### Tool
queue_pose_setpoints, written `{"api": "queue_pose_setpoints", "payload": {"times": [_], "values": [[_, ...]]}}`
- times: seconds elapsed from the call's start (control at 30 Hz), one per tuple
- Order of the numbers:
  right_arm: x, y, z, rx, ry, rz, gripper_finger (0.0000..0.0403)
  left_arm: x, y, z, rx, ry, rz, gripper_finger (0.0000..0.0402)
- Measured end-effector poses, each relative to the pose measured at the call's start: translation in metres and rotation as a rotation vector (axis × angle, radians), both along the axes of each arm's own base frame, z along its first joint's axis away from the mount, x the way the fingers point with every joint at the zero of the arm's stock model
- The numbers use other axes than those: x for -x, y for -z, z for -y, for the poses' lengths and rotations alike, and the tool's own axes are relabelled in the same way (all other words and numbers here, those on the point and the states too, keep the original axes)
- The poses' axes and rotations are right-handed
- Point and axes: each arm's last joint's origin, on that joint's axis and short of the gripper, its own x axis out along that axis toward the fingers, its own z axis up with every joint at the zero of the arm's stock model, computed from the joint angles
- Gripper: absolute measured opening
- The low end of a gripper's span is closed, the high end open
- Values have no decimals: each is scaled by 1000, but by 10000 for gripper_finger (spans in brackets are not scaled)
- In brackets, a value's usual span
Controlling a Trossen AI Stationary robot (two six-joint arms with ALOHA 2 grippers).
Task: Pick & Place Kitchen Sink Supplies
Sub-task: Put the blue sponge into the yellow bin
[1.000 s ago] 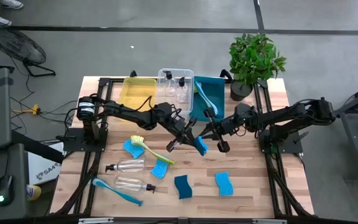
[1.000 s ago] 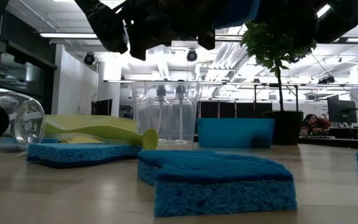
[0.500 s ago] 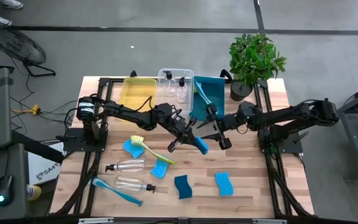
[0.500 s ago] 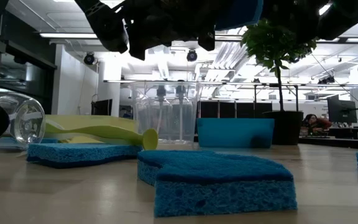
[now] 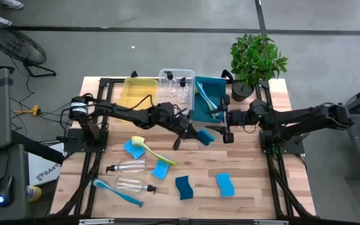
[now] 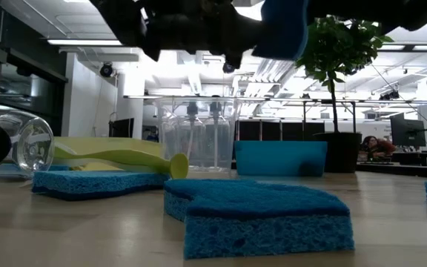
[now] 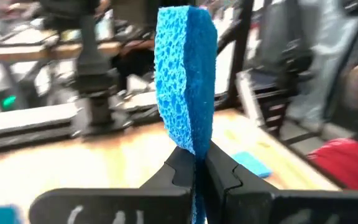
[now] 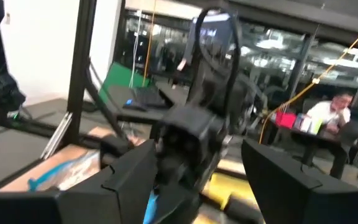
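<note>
A wooden tabletop [image 5: 249, 175] in an open workshop carries three bins along its far edge: yellow bin [image 5: 139, 90], clear bin [image 5: 175, 84] and teal bin [image 5: 209, 94]. A moment ago both tools met over one blue sponge [image 5: 205, 135] above the middle of the tabletop; now the right tool [image 5: 227, 125] has spread wide and backed off to just beside it, empty, while the left tool [image 5: 192, 132] is pinched shut on the sponge and carries it alone, edge-up in the left wrist view. That reads as a finished handover, leaving the left arm to drop the sponge into a bin. The teal bin lies just beyond, already holding a blue brush [image 5: 205, 94]. The right arm crowds that side; the near half, strewn with sponges, bottles [image 5: 130, 167] and brushes, is free of arms.
</note>
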Motion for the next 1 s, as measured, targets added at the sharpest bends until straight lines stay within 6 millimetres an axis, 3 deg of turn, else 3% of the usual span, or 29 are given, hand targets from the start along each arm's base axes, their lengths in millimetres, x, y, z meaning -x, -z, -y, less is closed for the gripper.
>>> {"api": "queue_pose_setpoints", "payload": {"times": [0.4, 0.77, 1.0], "values": [[1, 18, -11, -13, -44, -211, 229, 30, -19, -5, -81, -333, -250, 1], [2, 25, -16, -45, -55, -278, 227, 74, -46, -15, -111, -818, -387, 1], [2, 27, -16, -68, -54, -297, 228, 99, -45, -22, -99, -1196, -467, 1]]}}
